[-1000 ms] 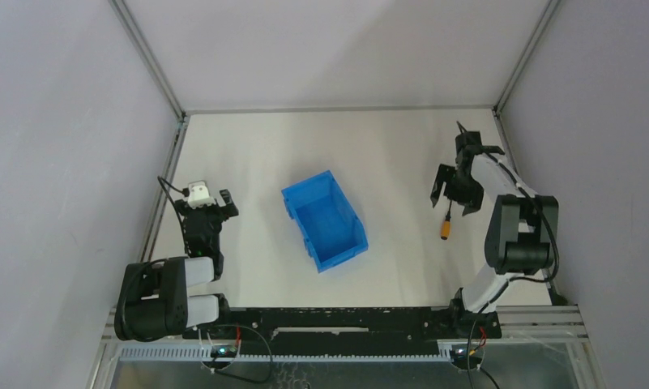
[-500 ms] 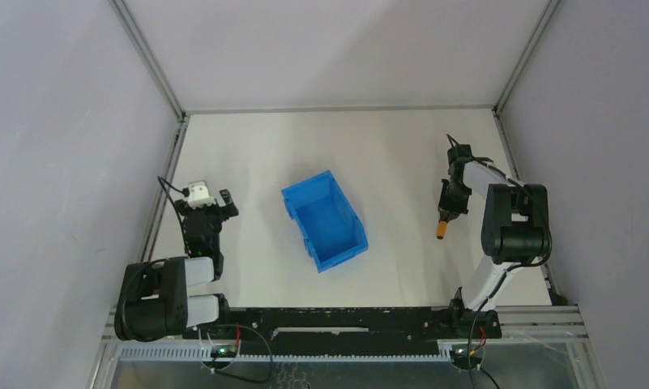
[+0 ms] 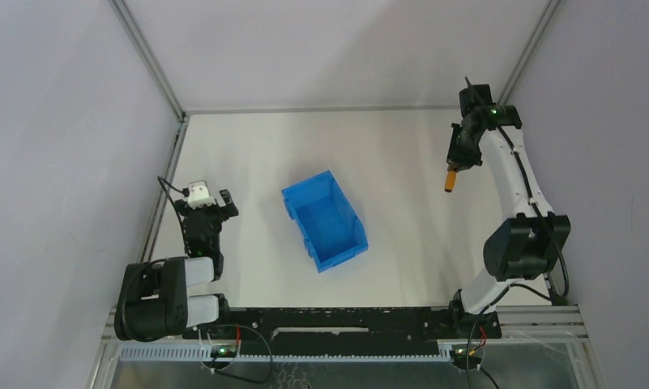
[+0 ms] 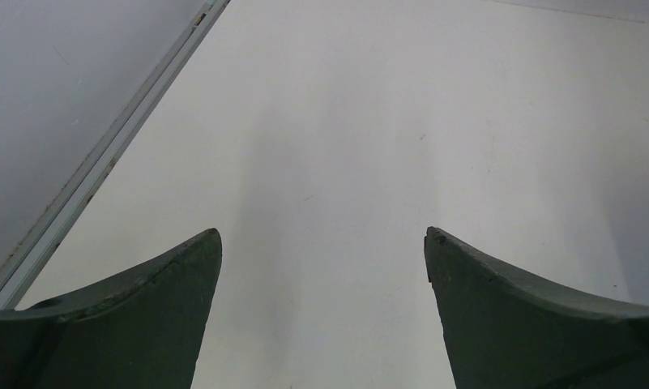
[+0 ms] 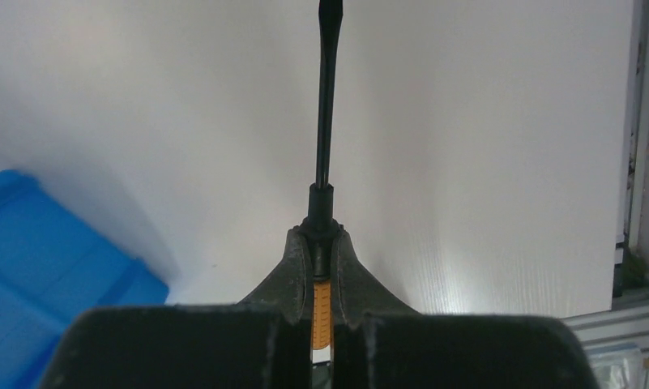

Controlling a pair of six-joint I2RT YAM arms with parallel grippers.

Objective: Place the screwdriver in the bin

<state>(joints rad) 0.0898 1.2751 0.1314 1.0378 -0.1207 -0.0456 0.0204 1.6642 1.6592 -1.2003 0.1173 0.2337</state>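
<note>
While gripping the screwdriver [image 3: 450, 180] by its handle in the right end effector [image 5: 319, 243] for carrying, holds it seemingly above the tabletop [image 3: 386, 146], well right of the bin [image 3: 330, 225]; leaves the left end effector [image 4: 322, 235] spread, idle.

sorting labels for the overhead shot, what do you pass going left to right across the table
left end effector, open → bin → screwdriver, gripped in the right end effector
</note>
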